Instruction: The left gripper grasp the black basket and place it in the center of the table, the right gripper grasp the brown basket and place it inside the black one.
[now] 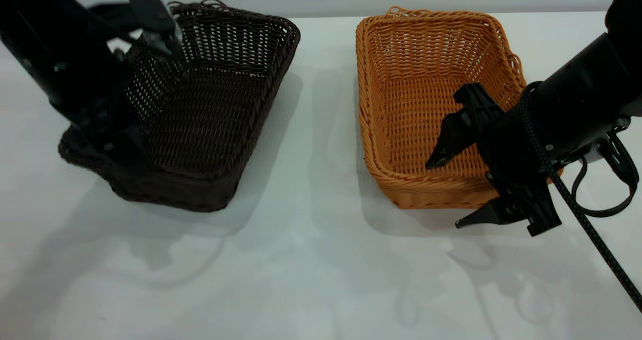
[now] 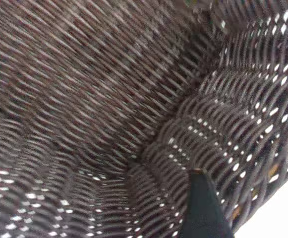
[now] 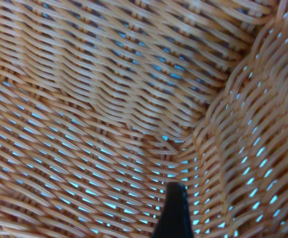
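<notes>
While left hand (image 1: 131,104) state unclear, right hand (image 1: 451,192) gapes astride woven orange-tan brown basket (image 1: 401,69) wall.

- left gripper (image 1: 108,129) fingers hidden behind arm, blurred; black basket (image 1: 210,119) left side covered
- brown basket (image 1: 416,104) near right corner hidden by right gripper (image 1: 449,192)

The table (image 1: 311,260) was a broad, flat white surface with a matte finish. Two woven baskets were on it, side by side and apart, with a strip of bare tabletop between them. The black basket (image 1: 210,114) was at the exterior view's left, turned at an angle, its base flat against the surface. The brown basket (image 1: 416,104) sat flat at the right. Soft shadows fell on the tabletop nearer the camera.
</notes>
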### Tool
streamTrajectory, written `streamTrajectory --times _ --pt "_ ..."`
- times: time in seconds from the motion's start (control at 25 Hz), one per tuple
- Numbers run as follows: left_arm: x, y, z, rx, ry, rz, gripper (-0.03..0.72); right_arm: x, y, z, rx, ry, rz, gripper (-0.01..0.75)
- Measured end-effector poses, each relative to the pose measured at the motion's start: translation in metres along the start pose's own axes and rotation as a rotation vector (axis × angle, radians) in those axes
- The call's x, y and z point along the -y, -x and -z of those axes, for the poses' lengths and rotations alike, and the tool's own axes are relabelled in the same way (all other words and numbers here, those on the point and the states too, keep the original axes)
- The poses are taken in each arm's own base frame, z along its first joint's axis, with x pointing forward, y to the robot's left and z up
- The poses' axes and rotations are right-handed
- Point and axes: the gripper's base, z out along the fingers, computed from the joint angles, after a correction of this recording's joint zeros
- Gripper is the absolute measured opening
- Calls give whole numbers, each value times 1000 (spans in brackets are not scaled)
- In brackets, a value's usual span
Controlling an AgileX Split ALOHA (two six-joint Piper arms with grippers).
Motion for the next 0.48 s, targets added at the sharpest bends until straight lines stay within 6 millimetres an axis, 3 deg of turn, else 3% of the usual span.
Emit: streamTrajectory --times 0.48 --pt "-9 9 35 117 162 10 423 0 0 0 -5 2 21 555"
